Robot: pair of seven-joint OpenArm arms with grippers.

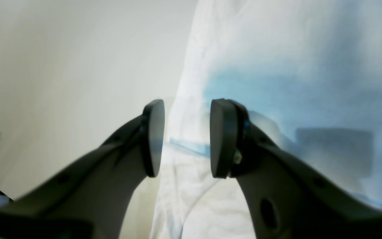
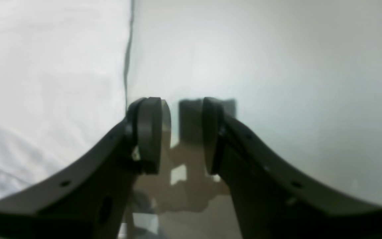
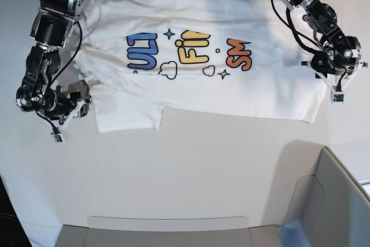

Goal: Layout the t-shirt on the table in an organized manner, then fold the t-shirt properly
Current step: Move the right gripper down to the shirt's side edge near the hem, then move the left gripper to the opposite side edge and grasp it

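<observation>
The white t-shirt lies spread flat on the white table, print side up, with blue, yellow and orange letters. My left gripper is held high at the shirt's right edge. In the left wrist view it is open, with the cloth edge running between its fingers and bare table to the left. My right gripper is at the shirt's left edge. In the right wrist view it is open and empty over bare table, with the cloth just beside its left finger.
A grey bin-like corner piece stands at the table's front right. A flat grey panel runs along the front edge. Both arms reach in from the back corners.
</observation>
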